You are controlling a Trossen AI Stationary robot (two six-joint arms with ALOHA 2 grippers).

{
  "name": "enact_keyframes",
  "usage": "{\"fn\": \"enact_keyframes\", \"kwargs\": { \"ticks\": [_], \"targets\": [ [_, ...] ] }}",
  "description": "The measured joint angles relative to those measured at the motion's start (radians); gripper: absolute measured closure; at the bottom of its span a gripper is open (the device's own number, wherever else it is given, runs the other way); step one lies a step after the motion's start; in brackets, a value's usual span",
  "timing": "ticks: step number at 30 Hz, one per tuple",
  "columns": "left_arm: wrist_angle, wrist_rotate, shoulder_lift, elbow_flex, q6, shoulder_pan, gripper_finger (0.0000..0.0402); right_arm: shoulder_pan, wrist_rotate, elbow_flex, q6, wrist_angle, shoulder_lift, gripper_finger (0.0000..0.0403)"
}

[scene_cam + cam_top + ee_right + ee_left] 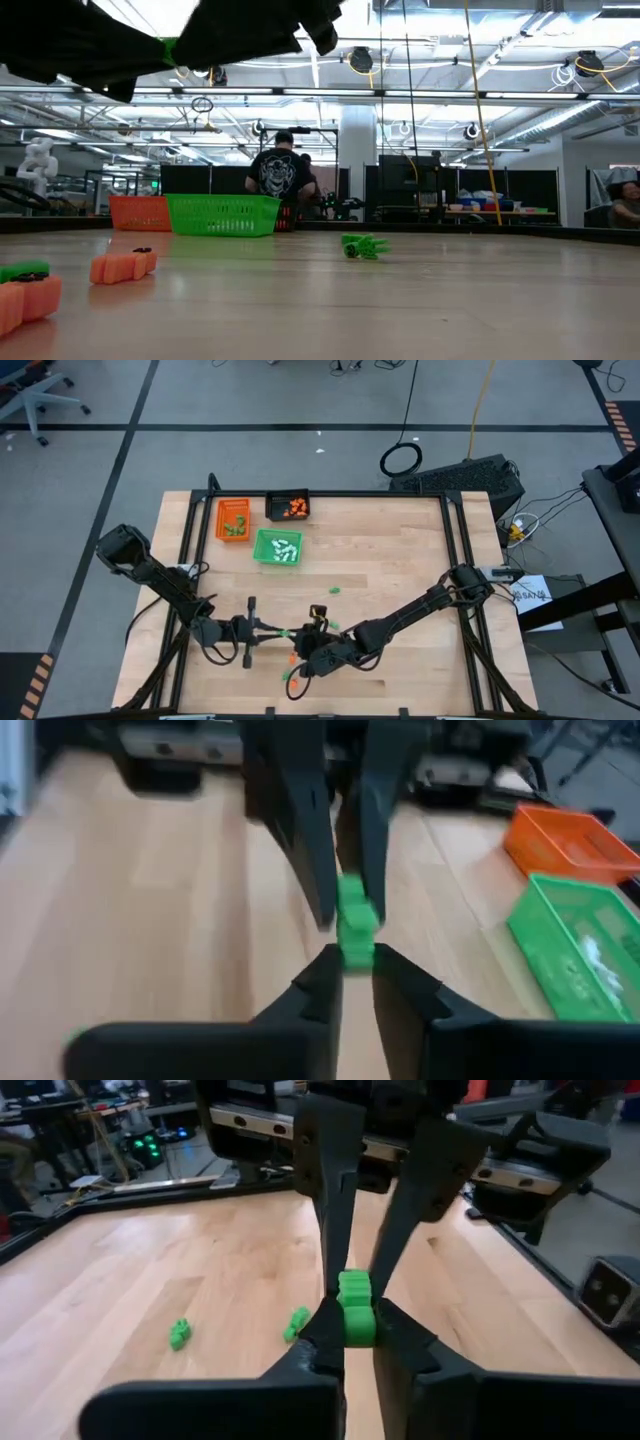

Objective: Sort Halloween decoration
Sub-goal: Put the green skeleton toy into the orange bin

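A small green decoration piece point(356, 1312) hangs above the table's near middle, between my two grippers, which meet tip to tip. My left gripper point(280, 631) comes from the left and is shut on it. My right gripper point(297, 640) comes from the right and is starting to open around it. More tiny pieces lie flat on the wood: green ones point(180, 1334) point(297, 1323) point(334, 589) and orange ones point(123, 266) point(293, 657). The low view shows the grippers only as dark shapes along its top. My left gripper pinches the green piece's nearer end point(358, 1330) between its two fingertips, coming about level from the table's left. The piece is lifted clear of the table. My right gripper has the piece's other end point(350, 1285) between its two fingertips point(334, 1270), slanting down from the table's right. It faces my left gripper along the same line.
Three small trays stand at the far left of the table: orange point(233, 520), black point(288, 506) with orange pieces in it, and green point(278, 547) with white pieces in it. Bare wood lies to the right. A person stands in the room beyond the far edge.
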Motion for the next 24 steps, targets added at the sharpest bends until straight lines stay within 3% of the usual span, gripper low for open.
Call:
{"fn": "enact_keyframes", "kwargs": {
  "ticks": [6, 10, 14, 18, 24],
  "targets": [
    [0.051, -0.040, -0.001, 0.000, -0.018, -0.001, 0.0381, 0.029, 0.004, -0.001, 0.128, -0.264, -0.049, 0.0282],
    [0.072, -0.040, -0.038, 0.000, -0.078, -0.001, 0.0380, 0.061, 0.032, 0.000, 0.252, -0.384, -0.067, 0.0246],
    [0.100, -0.022, -0.081, 0.000, -0.162, -0.001, 0.0380, 0.100, 0.109, -0.001, 0.373, -0.452, -0.066, 0.0238],
    [0.171, 0.111, -0.089, 0.000, -0.170, -0.001, 0.0379, 0.145, 0.167, -0.001, 0.439, -0.466, -0.066, 0.0242],
    [0.174, 0.100, -0.089, 0.000, -0.175, 0.000, 0.0379, 0.211, 0.288, -0.001, 0.465, -0.469, -0.066, 0.0251]
  ]
}}
